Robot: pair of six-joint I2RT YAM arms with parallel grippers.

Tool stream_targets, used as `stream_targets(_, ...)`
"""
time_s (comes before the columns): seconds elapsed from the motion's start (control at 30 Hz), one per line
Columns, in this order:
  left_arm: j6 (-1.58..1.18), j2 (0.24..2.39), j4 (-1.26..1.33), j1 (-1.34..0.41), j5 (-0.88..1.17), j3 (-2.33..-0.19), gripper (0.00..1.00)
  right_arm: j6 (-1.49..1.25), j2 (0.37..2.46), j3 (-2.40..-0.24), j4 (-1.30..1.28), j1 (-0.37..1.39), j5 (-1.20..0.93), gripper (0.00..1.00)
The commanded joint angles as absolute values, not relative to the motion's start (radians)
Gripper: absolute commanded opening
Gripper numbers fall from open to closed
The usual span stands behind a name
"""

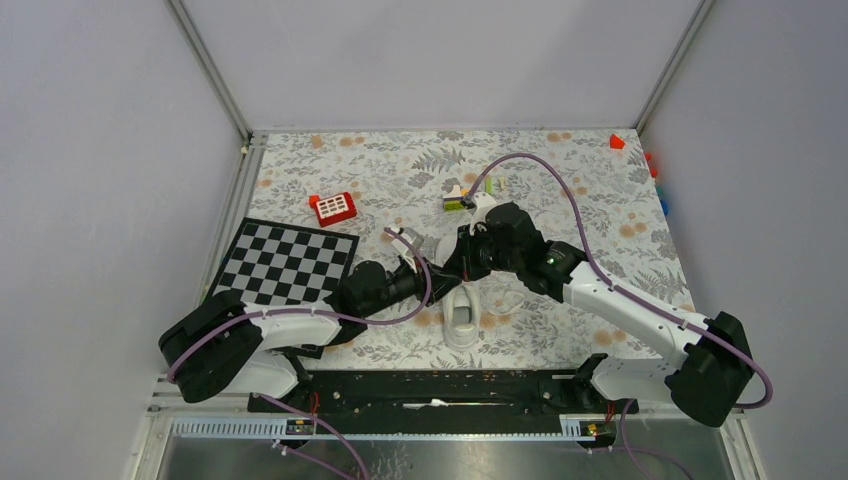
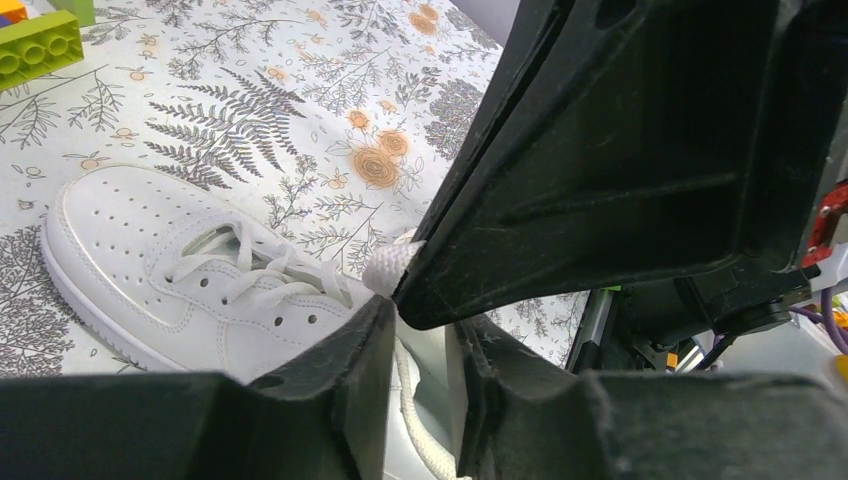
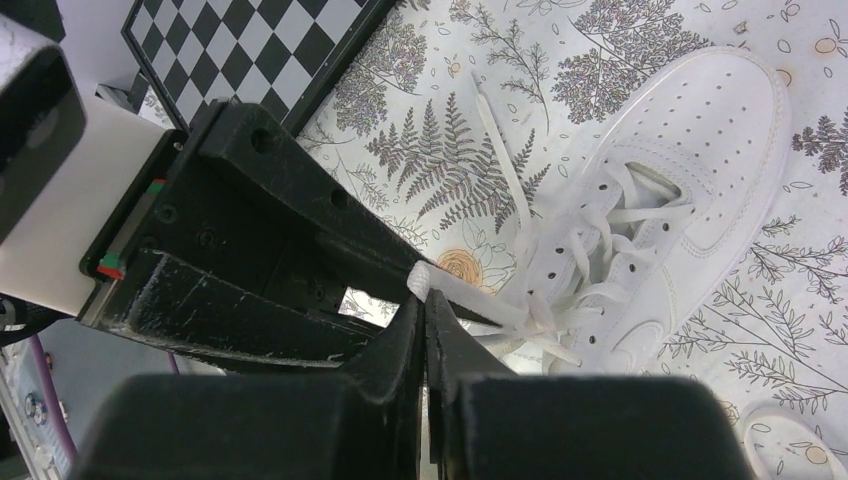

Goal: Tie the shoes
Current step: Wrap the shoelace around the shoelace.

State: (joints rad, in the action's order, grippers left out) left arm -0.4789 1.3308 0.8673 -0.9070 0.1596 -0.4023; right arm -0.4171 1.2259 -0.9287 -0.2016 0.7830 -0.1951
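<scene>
The white sneaker (image 1: 462, 316) lies on the floral cloth, toe pointing away from the arms, laces loose. My right gripper (image 3: 425, 305) is shut on a flat white lace (image 3: 470, 298) that runs taut from the sneaker (image 3: 680, 200); the lace end pokes out past its tips. The left gripper (image 2: 425, 320) sits tip to tip against the right gripper's fingers (image 2: 620, 160) just above the sneaker (image 2: 170, 270). Its jaws stand apart, with a white lace strand (image 2: 420, 410) running down the gap. In the top view the left gripper (image 1: 440, 278) and right gripper (image 1: 468, 262) meet over the shoe's opening.
A checkerboard (image 1: 285, 262) lies left of the shoe, a red block (image 1: 333, 207) behind it. Green and white bricks (image 1: 462, 198) sit beyond the grippers, and red, green and blue pieces show at far right. A loose white loop (image 3: 790, 440) lies beside the shoe.
</scene>
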Motion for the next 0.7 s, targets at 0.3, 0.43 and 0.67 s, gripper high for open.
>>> stream_targets(0.3,-0.492,1.351,0.958,-0.912,0.153,-0.403,0.0,-0.442,1.193,-0.951,-0.219,0.773,-0.114,0.0)
stream_targets(0.43,-0.501,1.351,0.973,-0.912,0.154,-0.393,0.0,-0.459,1.173,-0.928,-0.207,0.765,-0.092,0.0)
stream_targets(0.67,-0.503,1.357,0.974,-0.911,0.158,-0.393,0.0,-0.483,1.173,-0.922,-0.206,0.757,-0.091,0.05)
